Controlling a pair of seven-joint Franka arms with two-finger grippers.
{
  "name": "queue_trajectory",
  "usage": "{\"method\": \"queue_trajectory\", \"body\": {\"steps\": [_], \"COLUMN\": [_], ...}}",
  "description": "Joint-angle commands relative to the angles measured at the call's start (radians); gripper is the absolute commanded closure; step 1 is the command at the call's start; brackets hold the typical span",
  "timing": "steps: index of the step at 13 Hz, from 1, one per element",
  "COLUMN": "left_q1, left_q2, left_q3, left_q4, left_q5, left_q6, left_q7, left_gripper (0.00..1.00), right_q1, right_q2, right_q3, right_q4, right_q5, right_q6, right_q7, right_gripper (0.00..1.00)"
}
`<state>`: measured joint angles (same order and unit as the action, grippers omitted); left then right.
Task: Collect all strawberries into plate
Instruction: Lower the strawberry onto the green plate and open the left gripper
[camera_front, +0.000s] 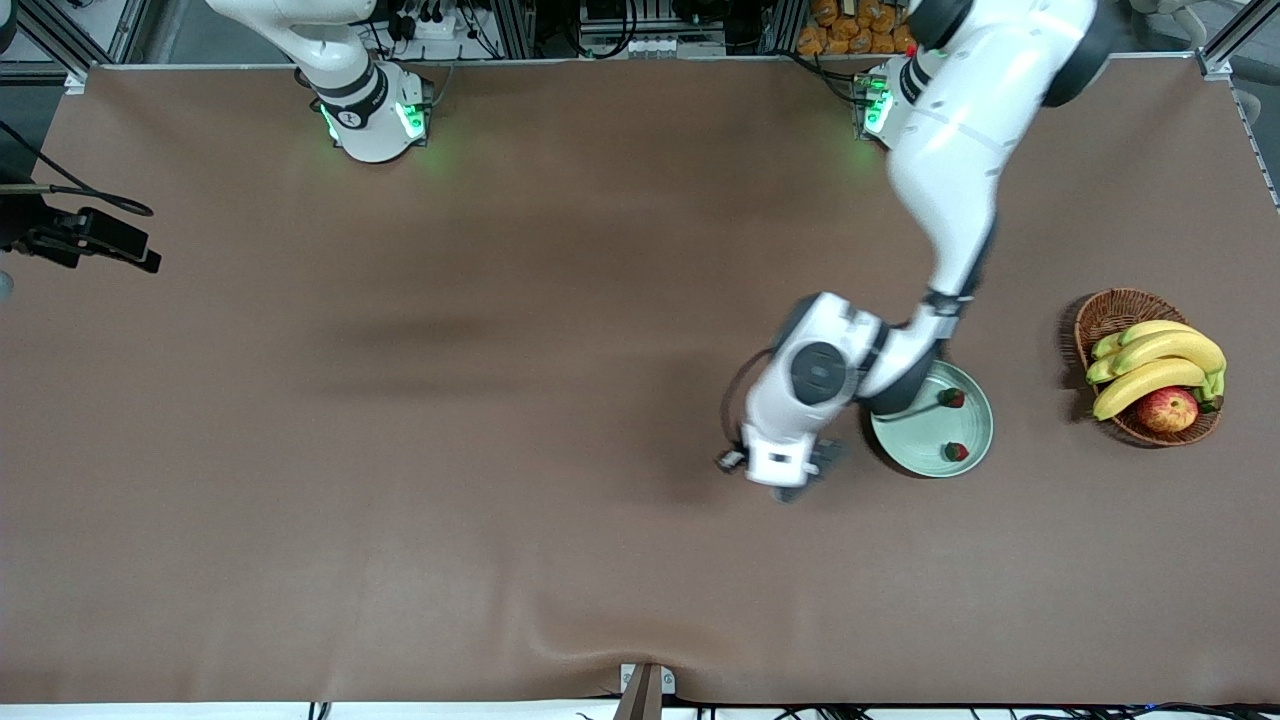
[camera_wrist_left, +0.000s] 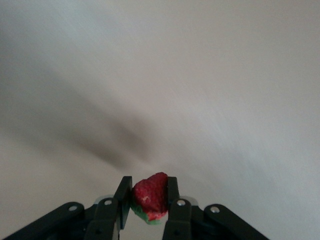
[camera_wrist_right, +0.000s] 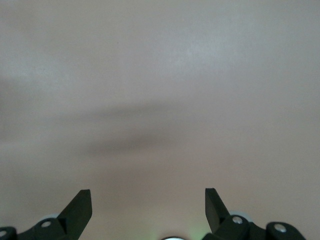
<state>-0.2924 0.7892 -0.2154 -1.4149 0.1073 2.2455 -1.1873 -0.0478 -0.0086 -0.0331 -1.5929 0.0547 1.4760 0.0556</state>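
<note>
Left gripper (camera_wrist_left: 149, 200) low over the bare table (camera_front: 400, 500), just beside the plate (camera_front: 925, 445), fingers clamped on one strawberry (camera_wrist_left: 150, 196). Two more strawberries (camera_front: 956, 451) (camera_front: 951, 398) lie in the plate. Right gripper (camera_wrist_right: 148, 205) waits, fingers spread wide, holding nothing.

We find a robotics lab: two white arms (camera_front: 950, 170) bolted at the edge of a bench (camera_front: 500, 400) under brown cloth, aluminium framing (camera_front: 520, 25), bundled cables (camera_front: 440, 25), and one arm's black gripper at the side.
</note>
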Motion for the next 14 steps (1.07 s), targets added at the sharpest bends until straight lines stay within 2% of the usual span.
{"method": "queue_trajectory", "body": {"steps": [1,6,10,11,12,14], "left_q1": [0.089,0.306,0.363,0.363,0.364,0.368], "left_q2": [-0.117,-0.136,-0.13,-0.131,-0.136,-0.188], "left_q3": [-0.01,-0.018,-0.018,-0.018,-0.018,-0.018], "left_q4": [-0.05,-0.15,-0.208,-0.21,-0.205,-0.203], "left_q5": [0.022,0.022,0.022,0.022,0.022,0.022], "left_q6": [-0.172,-0.215,-0.215,-0.215,-0.215,-0.219], "left_q7": [0.142,0.397,0.547,0.554,0.558,0.61], "left_gripper": [1.0,1.0,0.99,0.54,0.01,0.0], "right_q1": [-0.012,-0.006,-0.01,-0.013,-0.014,-0.006], "right_q2": [-0.024,-0.022,-0.021,-0.019,-0.019,-0.014], "right_q3": [0.007,0.015,0.009,0.007,0.005,0.01], "right_q4": [0.005,0.051,0.065,0.065,0.065,0.067], "right_q5": [0.017,-0.021,-0.059,-0.061,-0.055,-0.059], "right_q6": [-0.04,-0.045,-0.031,-0.031,-0.033,-0.028], "right_q7": [0.061,0.047,-0.031,-0.033,-0.033,-0.031], "right_gripper": [0.0,0.0,0.0,0.0,0.0,0.0]}}
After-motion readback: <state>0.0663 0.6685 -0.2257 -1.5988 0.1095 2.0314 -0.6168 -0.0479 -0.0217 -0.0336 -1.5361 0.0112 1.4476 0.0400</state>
